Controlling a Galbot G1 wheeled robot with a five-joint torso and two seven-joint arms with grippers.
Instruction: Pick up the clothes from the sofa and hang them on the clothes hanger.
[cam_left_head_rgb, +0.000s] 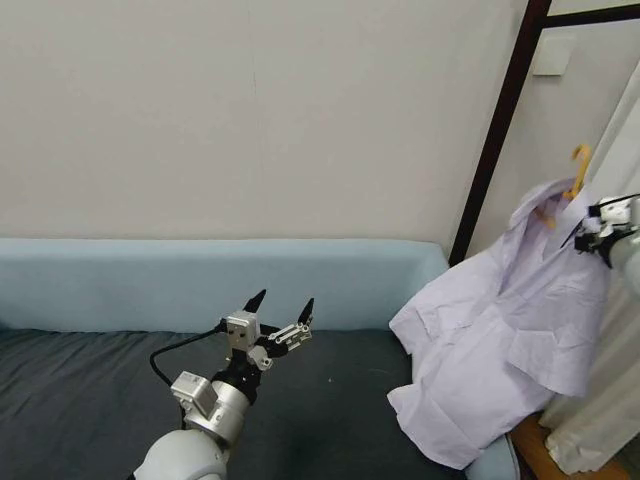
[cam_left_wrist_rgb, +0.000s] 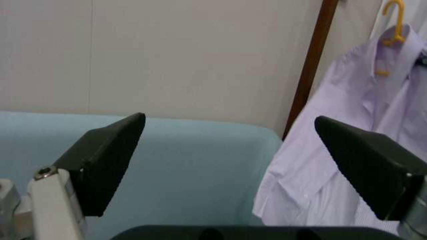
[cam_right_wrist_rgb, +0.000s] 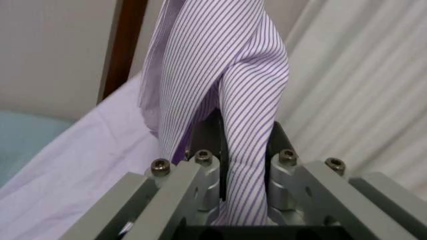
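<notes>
A pale purple striped shirt (cam_left_head_rgb: 500, 340) hangs on a yellow hanger (cam_left_head_rgb: 577, 170) at the right, its lower part draped over the sofa's right arm. My right gripper (cam_left_head_rgb: 588, 232) is at the shirt's shoulder, shut on a fold of the striped fabric (cam_right_wrist_rgb: 250, 115). My left gripper (cam_left_head_rgb: 282, 307) hovers open above the dark sofa seat (cam_left_head_rgb: 90, 400), well left of the shirt (cam_left_wrist_rgb: 347, 135), nothing between its black fingers (cam_left_wrist_rgb: 107, 160). The hanger hook (cam_left_wrist_rgb: 393, 22) shows in the left wrist view too.
A light blue sofa back (cam_left_head_rgb: 200, 280) runs along the white wall. A dark wooden post (cam_left_head_rgb: 495, 140) leans up behind the sofa's right end. Pale curtains (cam_left_head_rgb: 600, 410) hang at the far right, above a strip of wooden floor (cam_left_head_rgb: 540, 455).
</notes>
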